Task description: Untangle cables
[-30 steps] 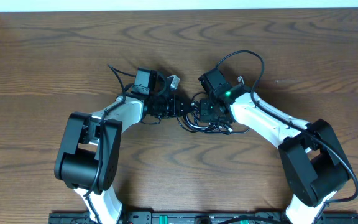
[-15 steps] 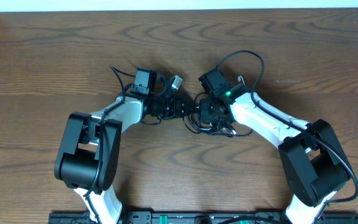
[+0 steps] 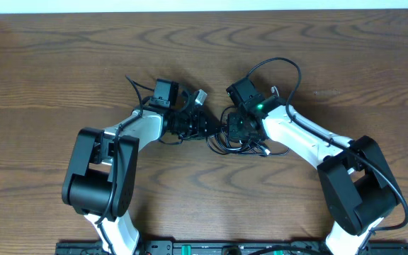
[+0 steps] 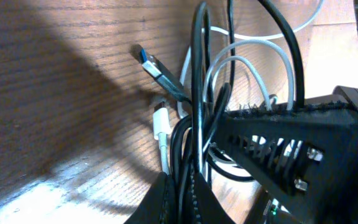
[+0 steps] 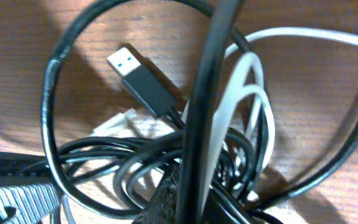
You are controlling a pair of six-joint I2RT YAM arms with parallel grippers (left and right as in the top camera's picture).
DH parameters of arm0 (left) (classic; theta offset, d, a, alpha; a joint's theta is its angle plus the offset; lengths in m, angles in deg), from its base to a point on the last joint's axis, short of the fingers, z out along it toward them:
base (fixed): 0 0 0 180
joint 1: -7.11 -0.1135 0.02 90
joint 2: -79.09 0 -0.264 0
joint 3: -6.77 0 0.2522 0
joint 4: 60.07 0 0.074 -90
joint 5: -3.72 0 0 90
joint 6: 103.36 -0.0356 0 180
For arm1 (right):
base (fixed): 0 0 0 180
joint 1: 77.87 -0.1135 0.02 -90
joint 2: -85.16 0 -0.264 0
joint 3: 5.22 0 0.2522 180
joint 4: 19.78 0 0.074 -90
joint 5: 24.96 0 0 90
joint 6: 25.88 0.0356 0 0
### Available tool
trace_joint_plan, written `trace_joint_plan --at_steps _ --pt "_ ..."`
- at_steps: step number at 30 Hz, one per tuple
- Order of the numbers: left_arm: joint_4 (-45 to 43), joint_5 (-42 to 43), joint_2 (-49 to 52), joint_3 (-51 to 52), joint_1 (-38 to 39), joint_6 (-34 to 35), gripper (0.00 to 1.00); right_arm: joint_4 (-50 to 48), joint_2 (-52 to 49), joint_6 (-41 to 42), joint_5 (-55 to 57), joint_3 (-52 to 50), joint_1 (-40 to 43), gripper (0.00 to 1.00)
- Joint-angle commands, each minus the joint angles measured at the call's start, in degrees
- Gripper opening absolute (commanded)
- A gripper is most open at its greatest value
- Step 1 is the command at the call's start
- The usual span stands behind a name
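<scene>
Cables (image 3: 238, 140) are one knotted clump mid-worktop (image 3: 331, 57), between the arms. Left end effector (image 4: 184, 194) is clamped on the cables; right end effector (image 5: 188, 200) is closed on them too (looks so). Nothing separated yet; blue USB plug (image 5: 143, 79) lies loose.

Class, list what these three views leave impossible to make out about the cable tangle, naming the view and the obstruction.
- Overhead: how the cables cross; too small, partly under the left arm and right arm.
- Left wrist: where the white cable ends; cut off by the top edge.
- Right wrist: which cord the blue-tipped plug belongs to; it vanishes under the bundle, behind a blurred foreground cord.
</scene>
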Motion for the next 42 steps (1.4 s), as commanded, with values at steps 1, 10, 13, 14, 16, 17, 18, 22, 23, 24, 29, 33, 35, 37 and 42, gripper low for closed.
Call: trace_joint_plan --at_steps 1,10,13,14,16,17,18,22,23,24,29,33,35,37,42 --pt "2.49 -5.38 -1.18 0.15 -1.18 -2.43 0.07 1.38 1.49 3.48 1.55 -0.35 0.94 0.01" --pt "9.53 -17.27 -14.78 0.13 -5.05 -5.2 0.07 4.11 1.49 6.23 1.49 -0.35 5.42 0.01" --pt "10.03 -17.29 -19.54 0.13 -5.79 -5.18 0.07 4.11 1.49 6.23 1.49 -0.35 6.36 0.01" --pt "10.25 -17.33 -21.05 0.13 -5.79 -5.18 0.07 4.13 1.49 6.21 1.49 -0.35 6.56 0.01" --pt "10.51 -17.31 -23.5 0.13 -5.77 -5.14 0.07 4.26 1.49 6.21 1.49 -0.33 6.82 0.01" --pt "10.62 -17.33 -24.46 0.13 -5.77 -5.14 0.08 4.28 1.49 6.21 1.49 -0.35 6.86 0.01" --pt "10.62 -17.31 -25.7 0.13 -5.77 -4.85 0.07 4.26 1.49 6.21 1.51 -0.35 6.93 0.01" --pt "10.14 -17.33 -29.7 0.13 -5.77 -4.63 0.07 4.52 1.49 6.21 1.49 -0.35 7.13 0.01" --pt "9.99 -17.33 -30.77 0.13 -5.77 -4.37 0.07 4.7 1.49 6.21 1.53 -0.35 7.13 0.01" --pt "9.94 -17.51 -31.74 0.07 -5.79 -4.09 0.08 4.74 1.49 6.21 1.53 -0.35 7.13 0.01" --pt "9.31 -22.08 -37.09 -0.09 -6.75 -1.22 0.07 5.35 1.49 6.73 1.77 -0.35 7.41 0.01" --pt "8.61 -25.14 -40.5 -0.09 -9.01 3.26 0.07 6.25 1.49 7.06 1.97 -0.35 8.07 0.01" --pt "8.52 -26.53 -41.62 -0.09 -9.97 5.66 0.07 6.47 1.49 7.06 1.95 -0.35 8.41 0.01" --pt "7.76 -26.49 -42.36 -0.09 -10.54 6.54 0.08 6.71 1.49 7.08 1.95 -0.33 8.68 0.01" --pt "5.18 -26.38 -43.58 -0.2 -11.08 7.45 0.07 8.35 1.49 8.17 2.93 -0.35 9.92 0.01"
